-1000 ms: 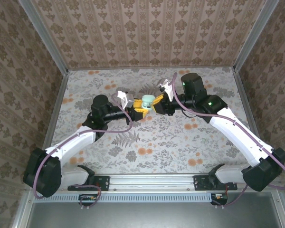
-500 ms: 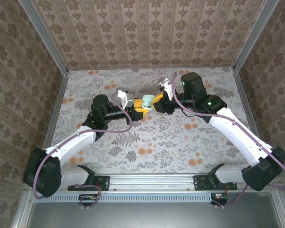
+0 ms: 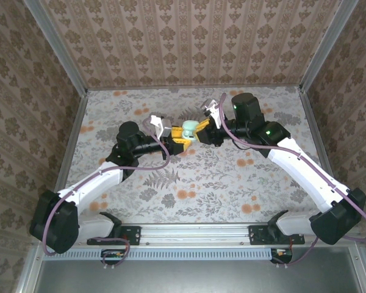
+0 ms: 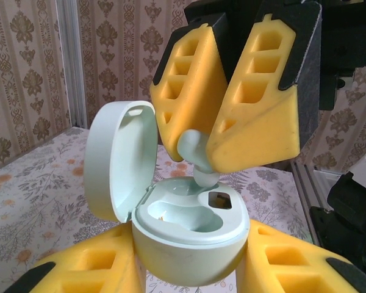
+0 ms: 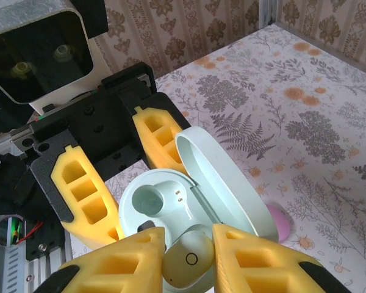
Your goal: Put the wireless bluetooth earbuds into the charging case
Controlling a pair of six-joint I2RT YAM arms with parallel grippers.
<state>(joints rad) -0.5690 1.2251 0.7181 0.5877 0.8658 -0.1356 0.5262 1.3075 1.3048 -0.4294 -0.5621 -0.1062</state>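
Observation:
My left gripper (image 3: 180, 139) is shut on the mint-green charging case (image 4: 189, 244), held off the table between its yellow fingers (image 4: 79, 268). The lid (image 4: 119, 159) stands open to the left. My right gripper (image 5: 189, 259) is shut on a pale mint earbud (image 5: 198, 256). From above, the right gripper (image 4: 222, 128) brings the earbud's (image 4: 195, 149) rounded tip down onto the case's far socket. The other socket (image 5: 143, 198) lies bare with two small contact pins showing. In the top view both grippers meet at the case (image 3: 190, 129) in mid-table.
A pink rounded object (image 5: 277, 223) lies on the floral table (image 3: 232, 177) just behind the open lid, partly hidden. Wallpapered walls and a metal frame (image 3: 70, 152) bound the table on three sides. Floral tabletop stretches on either side of the arms.
The right gripper with the earbud has edged slightly left toward the case. The left arm holds still.

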